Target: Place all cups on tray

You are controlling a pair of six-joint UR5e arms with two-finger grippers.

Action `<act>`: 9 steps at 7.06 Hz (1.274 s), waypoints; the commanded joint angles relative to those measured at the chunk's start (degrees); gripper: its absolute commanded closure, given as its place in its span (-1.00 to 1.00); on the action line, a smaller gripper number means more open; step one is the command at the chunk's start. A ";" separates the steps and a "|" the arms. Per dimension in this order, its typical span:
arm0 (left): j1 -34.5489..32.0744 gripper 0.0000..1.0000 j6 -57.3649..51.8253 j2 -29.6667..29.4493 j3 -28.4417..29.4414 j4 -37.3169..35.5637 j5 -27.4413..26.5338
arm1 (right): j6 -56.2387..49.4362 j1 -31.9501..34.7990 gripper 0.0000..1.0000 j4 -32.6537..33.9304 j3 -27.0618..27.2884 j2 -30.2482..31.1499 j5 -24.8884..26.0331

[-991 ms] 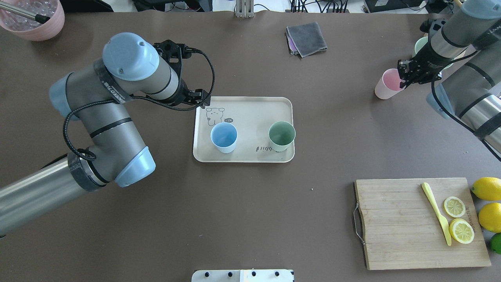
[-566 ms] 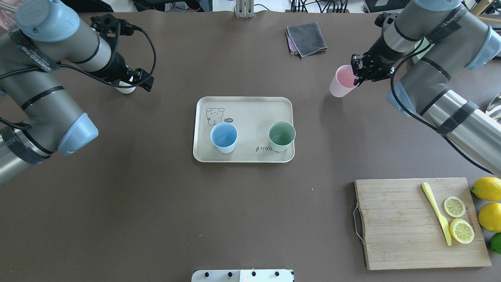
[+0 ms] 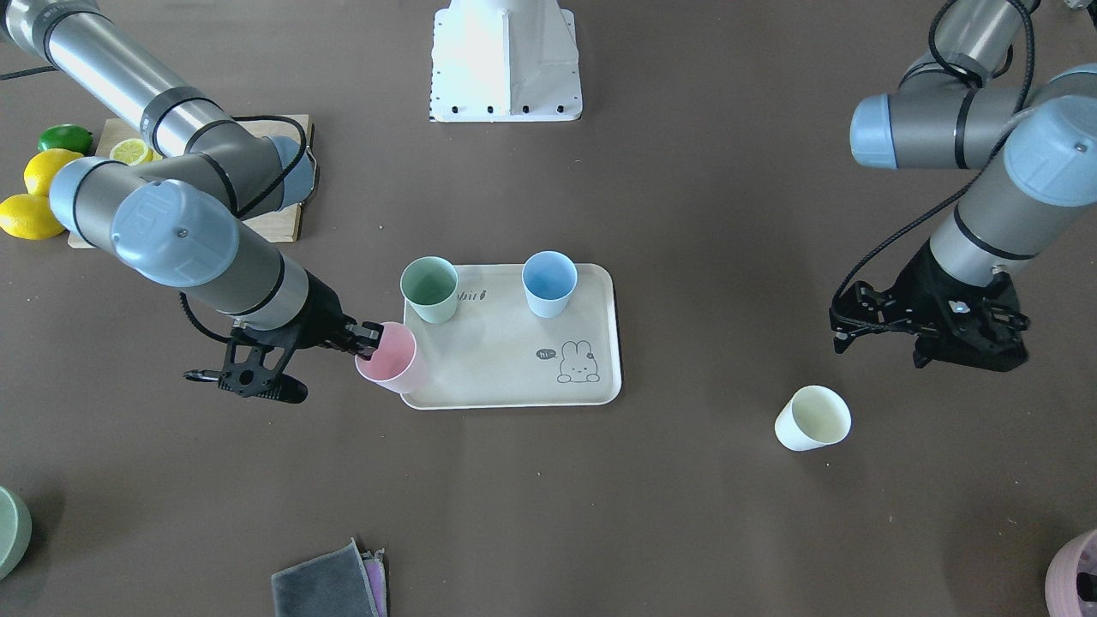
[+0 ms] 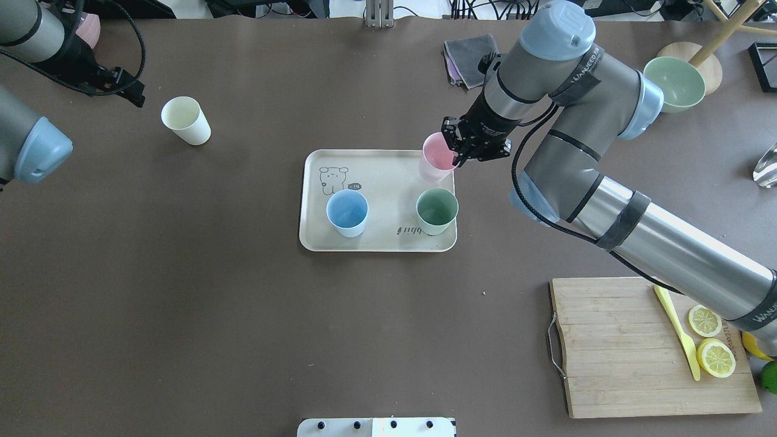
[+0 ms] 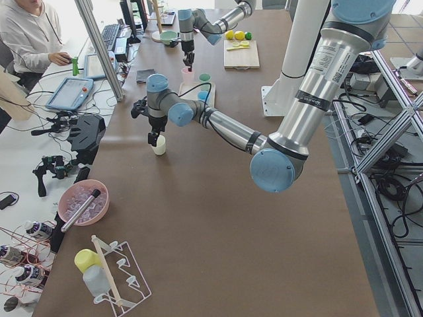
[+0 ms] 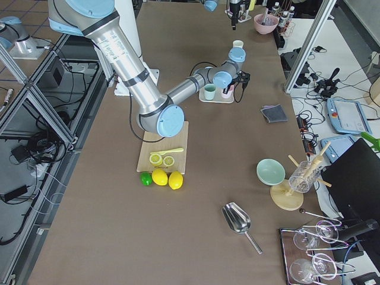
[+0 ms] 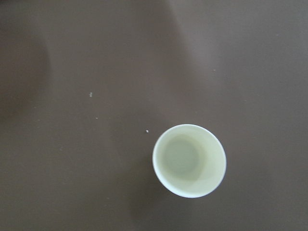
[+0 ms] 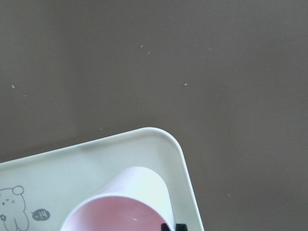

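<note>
The beige tray (image 4: 376, 182) (image 3: 514, 377) holds a light blue cup (image 4: 347, 212) (image 3: 548, 283) and a mint green cup (image 4: 437, 210) (image 3: 428, 290), both upright. My right gripper (image 4: 455, 155) (image 8: 172, 226) is shut on the rim of the pink cup (image 4: 437, 162) (image 3: 390, 358) (image 8: 125, 202) and holds it tilted over the tray's far right corner. The cream cup (image 4: 185, 120) (image 3: 812, 417) (image 7: 189, 160) stands upright on the table, far left of the tray. My left gripper (image 4: 118, 85) (image 3: 930, 330) hangs above and beside it, open and empty.
A wooden cutting board (image 4: 619, 352) with lemon slices and a yellow knife lies at the near right, with lemons at its edge. A grey cloth (image 4: 470, 57) lies behind the tray. A green bowl (image 4: 674, 82) stands at the far right.
My right arm has carried the pink cup leftward from the far right to the tray's corner. My left arm has moved from the tray out to the far left, beyond the cream cup.
</note>
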State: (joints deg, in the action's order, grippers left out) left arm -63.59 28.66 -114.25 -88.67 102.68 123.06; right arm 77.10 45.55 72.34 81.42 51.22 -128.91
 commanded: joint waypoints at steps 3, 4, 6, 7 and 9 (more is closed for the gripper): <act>0.39 -0.97 3.21 -4.04 10.88 7.52 0.07 | 1.56 -1.51 -1.00 -0.01 0.05 -1.29 2.53; 3.27 -0.97 5.68 -4.75 11.32 8.40 -0.45 | 1.64 -1.51 -1.00 0.08 0.92 -1.30 2.44; 5.22 -0.93 6.75 -4.32 14.82 14.00 -0.63 | 1.82 -0.21 -1.00 0.17 2.68 -1.21 2.26; 5.75 -0.33 7.19 -4.23 15.36 15.08 -0.72 | 2.00 0.15 -1.00 0.17 2.95 -0.95 2.44; 5.84 1.00 7.28 -4.75 15.20 15.00 -0.98 | 2.26 0.16 -1.00 0.08 3.13 -0.77 2.44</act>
State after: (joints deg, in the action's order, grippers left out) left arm -57.93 35.76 -118.65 -73.45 117.49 122.19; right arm 79.21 45.62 72.45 84.33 50.36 -126.49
